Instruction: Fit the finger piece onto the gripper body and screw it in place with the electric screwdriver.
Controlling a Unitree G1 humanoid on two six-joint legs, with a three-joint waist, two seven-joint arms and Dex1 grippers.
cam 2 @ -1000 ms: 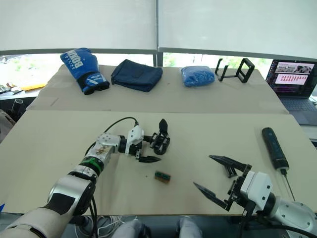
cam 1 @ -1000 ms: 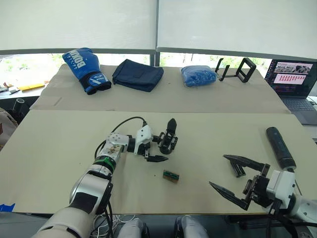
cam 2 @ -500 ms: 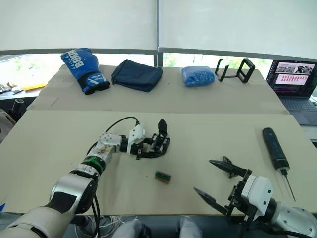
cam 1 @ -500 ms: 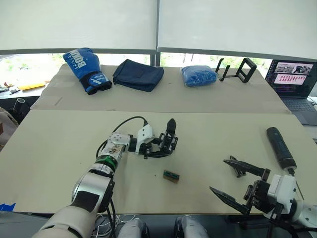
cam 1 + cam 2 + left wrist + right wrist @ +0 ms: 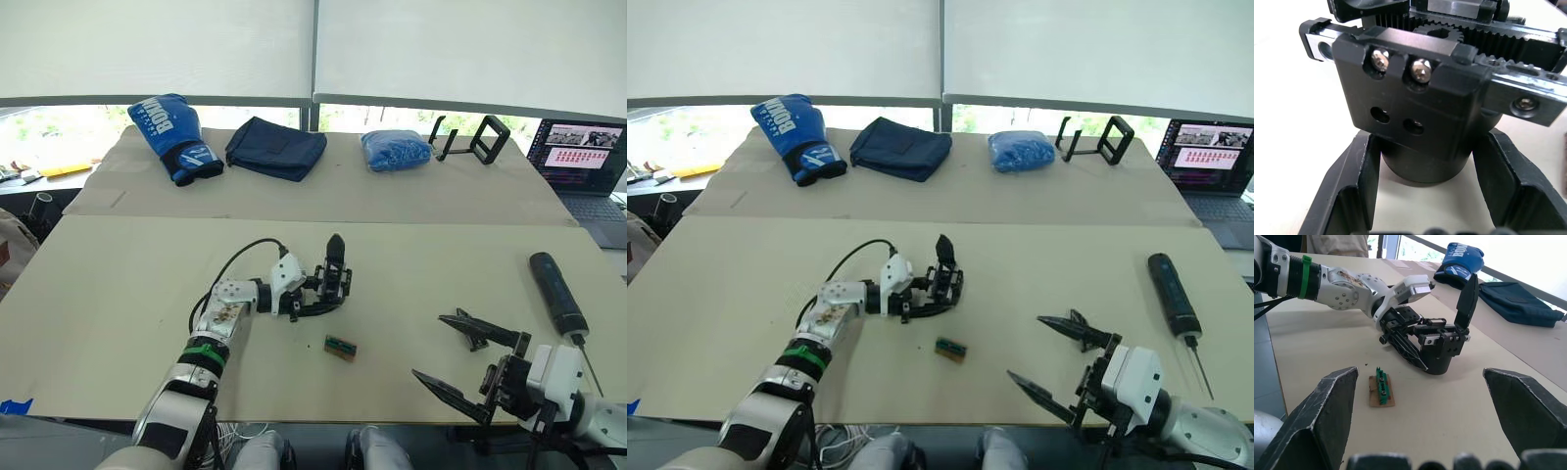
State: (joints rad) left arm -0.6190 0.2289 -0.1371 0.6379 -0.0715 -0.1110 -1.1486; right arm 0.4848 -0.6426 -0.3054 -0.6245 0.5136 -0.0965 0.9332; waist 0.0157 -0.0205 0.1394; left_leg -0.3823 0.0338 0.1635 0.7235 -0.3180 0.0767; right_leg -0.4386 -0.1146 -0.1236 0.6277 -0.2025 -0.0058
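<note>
L pincer (image 5: 315, 300) closed in round gripper body (image 5: 333, 281), R pincer (image 5: 468, 362) wide

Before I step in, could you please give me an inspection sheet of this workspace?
Surface: beige table, bare in front.
Job's things: gripper body upright mid-table; finger piece lying by the right claw; electric screwdriver lying far right; small green screw holder.
Clutter: at the back a blue boxing glove, dark blue pouch, blue bundle and black stand.
Grippers: left claw closed around the gripper body's drum base; right claw open, holding nothing.
Cables: black cable looping over the left wrist.
Surroundings: open laptop, window blinds.
</note>
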